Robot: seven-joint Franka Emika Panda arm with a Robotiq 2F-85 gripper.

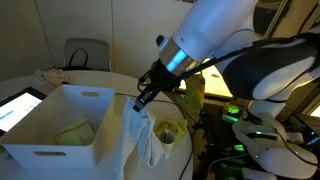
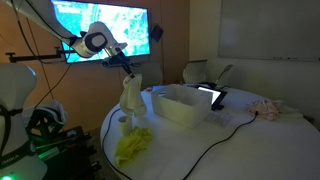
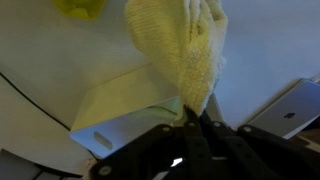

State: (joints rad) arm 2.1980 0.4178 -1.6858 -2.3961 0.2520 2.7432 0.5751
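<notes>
In an exterior view, the hand (image 1: 146, 96) is pressed together on the top edge of a cream-white terry cloth towel (image 1: 148, 135), which hangs down in a long fold. The towel sits just beside the near corner of a white rectangular plastic bin (image 1: 45, 135) on the round white tabletop (image 1: 105, 78). A pale green crumpled cloth (image 1: 75, 132) lies inside the bin, and a yellow crumpled cloth (image 1: 168, 130) lies on the far side of the towel. Whether the towel's lower end touches the tabletop cannot be told here.

In an exterior view from across the room, the hand (image 2: 128, 70) is raised above the tabletop's (image 2: 235, 135) edge. The towel (image 2: 130, 97) dangles below it, apart from the bin (image 2: 185, 106). The yellow cloth (image 2: 132, 146) lies near the towel's foot.

In the wrist view, the fingertips (image 3: 190, 128) meet on a bunched corner of the towel (image 3: 185, 50). The bin (image 3: 125, 108) lies beyond it, and the yellow cloth (image 3: 80, 7) is at the frame's edge.

The step in hand looks like a lift and carry: the towel is pinched and hoisted beside the bin. The next move is to open the fingers and let the towel drop on the table.
</notes>
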